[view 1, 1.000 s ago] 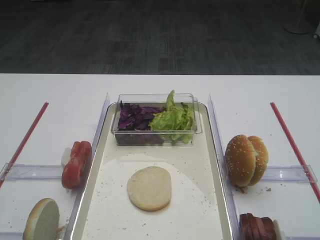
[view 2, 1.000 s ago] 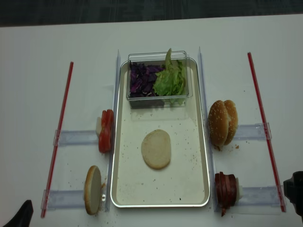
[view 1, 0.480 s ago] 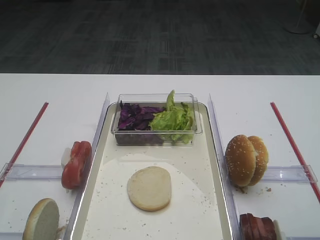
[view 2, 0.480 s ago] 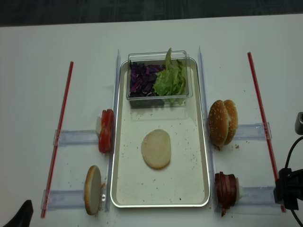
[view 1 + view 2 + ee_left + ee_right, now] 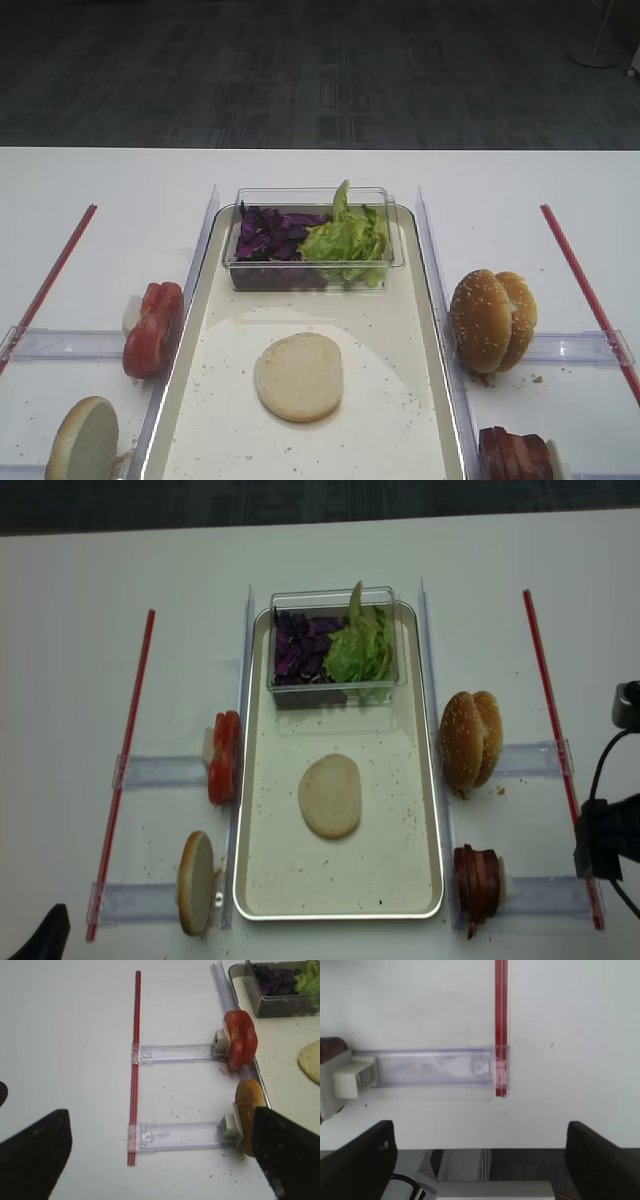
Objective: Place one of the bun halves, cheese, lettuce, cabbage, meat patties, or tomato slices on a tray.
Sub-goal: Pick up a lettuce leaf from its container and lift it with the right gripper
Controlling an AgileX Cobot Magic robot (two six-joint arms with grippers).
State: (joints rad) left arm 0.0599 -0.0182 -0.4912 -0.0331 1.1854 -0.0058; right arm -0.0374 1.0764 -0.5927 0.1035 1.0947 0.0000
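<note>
Bun half lies flat mid-tray, well left of my right gripper, fingers spread wide and empty. Left gripper likewise apart. Meat patties partly cropped.

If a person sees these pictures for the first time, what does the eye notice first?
The metal tray in the middle, with one pale bun half lying flat on it. Behind that sits a clear box of purple cabbage and green lettuce. Red tomato slices stand left of the tray.
</note>
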